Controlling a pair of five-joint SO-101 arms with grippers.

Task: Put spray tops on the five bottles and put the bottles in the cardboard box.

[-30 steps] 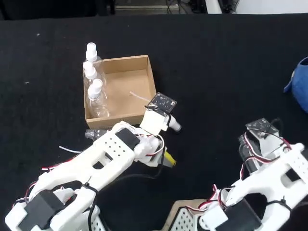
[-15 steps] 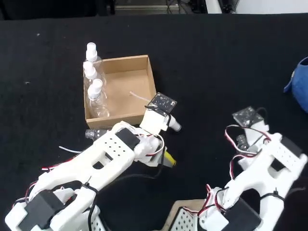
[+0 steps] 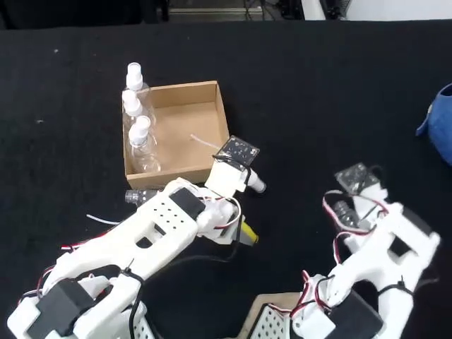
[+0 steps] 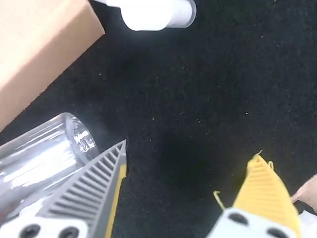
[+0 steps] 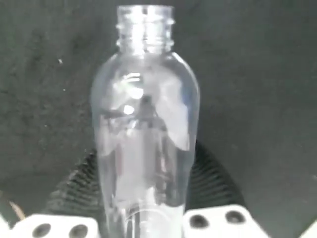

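My right tool (image 5: 146, 173) is closing on the lower body of a clear, uncapped bottle (image 5: 144, 99), low over the black tabletop (image 3: 318, 92), with its threaded neck free. It looks empty, so I judge it light, smooth and thin-walled. A hard squeeze would dent it and a loose one would let it twist, so a hold low on the widest part seems right.

My left tool (image 4: 190, 151) is open with nothing between its jaws, low over the tabletop by the cardboard box (image 3: 185, 87). A second bare bottle (image 4: 39, 158) lies just beside one jaw. A loose spray top (image 4: 157, 12) lies near the box corner. It is small, and I would pinch it by its collar. Three capped bottles (image 3: 141, 138) stand in the box.
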